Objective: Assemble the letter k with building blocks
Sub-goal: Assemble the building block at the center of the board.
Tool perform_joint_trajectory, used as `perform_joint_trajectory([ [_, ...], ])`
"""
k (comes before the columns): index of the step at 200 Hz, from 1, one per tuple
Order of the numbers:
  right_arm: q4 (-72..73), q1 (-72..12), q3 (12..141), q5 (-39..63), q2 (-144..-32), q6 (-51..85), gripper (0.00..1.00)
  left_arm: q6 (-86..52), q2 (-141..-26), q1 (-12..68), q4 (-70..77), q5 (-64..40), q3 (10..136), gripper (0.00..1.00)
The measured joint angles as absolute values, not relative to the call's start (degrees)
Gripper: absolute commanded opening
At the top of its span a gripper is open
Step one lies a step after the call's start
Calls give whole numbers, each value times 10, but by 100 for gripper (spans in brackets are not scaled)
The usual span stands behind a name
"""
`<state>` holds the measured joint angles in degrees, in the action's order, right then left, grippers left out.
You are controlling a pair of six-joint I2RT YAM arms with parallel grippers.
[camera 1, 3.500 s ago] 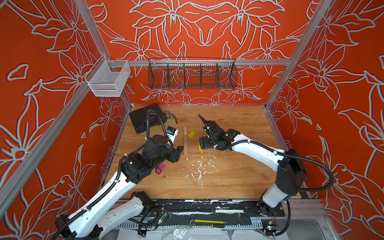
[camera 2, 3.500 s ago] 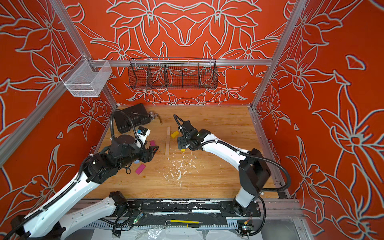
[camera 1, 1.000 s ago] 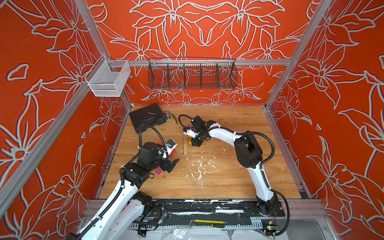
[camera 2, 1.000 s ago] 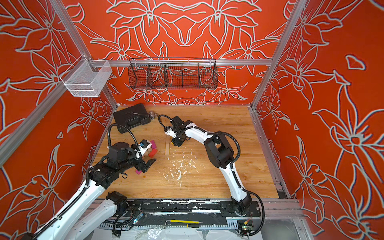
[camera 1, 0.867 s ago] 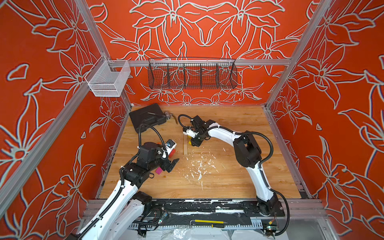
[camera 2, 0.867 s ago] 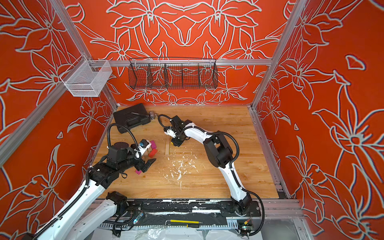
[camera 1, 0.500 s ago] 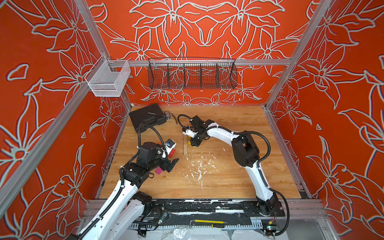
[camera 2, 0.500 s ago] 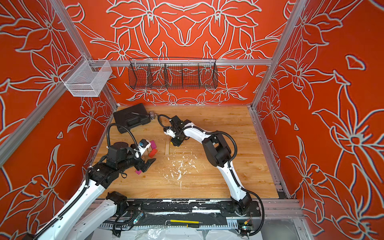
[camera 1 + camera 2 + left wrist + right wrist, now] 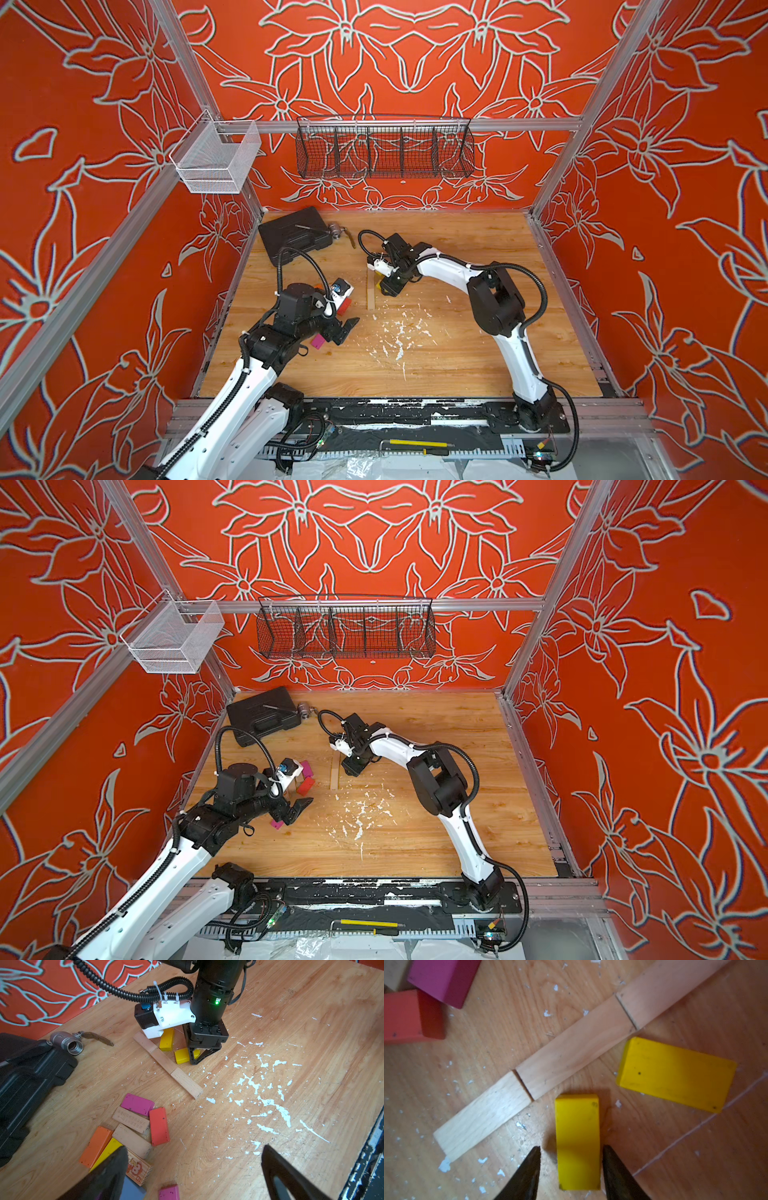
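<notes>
**Right jaws slack around a yellow block beside the pale row; left jaws wide and empty**

In the right wrist view the right gripper [image 9: 571, 1147] is seen with its jaws partly open and set on either side of a yellow block [image 9: 577, 1136]. A clear gap is visible between one fingertip and the block, while the other fingertip stands right against its long edge. The block is lying flat on the wooden table [image 9: 695, 1157] and is not clamped. Its far short end is placed just beside a row of three pale wood bars [image 9: 571, 1051], which are laid end to end in a straight line. A second yellow block [image 9: 675, 1074] is laid flat at an angle, one corner just beside the same row. Farther off, on the other side of the row, a magenta block [image 9: 440, 978] and a red block [image 9: 402, 1016] are seen touching each other.

In the left wrist view the left gripper [image 9: 194, 1148] is held wide open with nothing between its fingers [image 9: 108, 1174]. One finger is held over a loose cluster of blocks: an orange block [image 9: 95, 1146], a printed block [image 9: 138, 1169], two plain pale blocks [image 9: 133, 1140] and others in yellow, red and magenta. A separate magenta block [image 9: 169, 1192] is seen near the picture's lower edge.

White flecks [image 9: 270, 1103] are scattered over the table beyond the row. A black case [image 9: 25, 1076] and a metal valve [image 9: 66, 1042] are lying near the back wall.

In both top views the two grippers are shown well apart.
</notes>
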<state>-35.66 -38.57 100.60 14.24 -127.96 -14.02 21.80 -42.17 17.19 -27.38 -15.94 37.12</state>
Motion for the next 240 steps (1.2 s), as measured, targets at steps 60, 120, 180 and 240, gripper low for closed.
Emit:
perform_joint_trajectory([
  [60, -309, -385, 955, 137, -1238, -132, 50, 219, -425, 172, -274, -173, 371, 97],
  [120, -296, -385, 955, 135, -1239, -130, 44, 221, -425, 172, -274, -176, 371, 97],
  [180, -297, -385, 960, 131, -1250, -130, 38, 222, -425, 172, -274, -177, 371, 97],
  [240, -298, -385, 979, 129, -1263, -130, 36, 223, -424, 172, -274, -178, 371, 98],
])
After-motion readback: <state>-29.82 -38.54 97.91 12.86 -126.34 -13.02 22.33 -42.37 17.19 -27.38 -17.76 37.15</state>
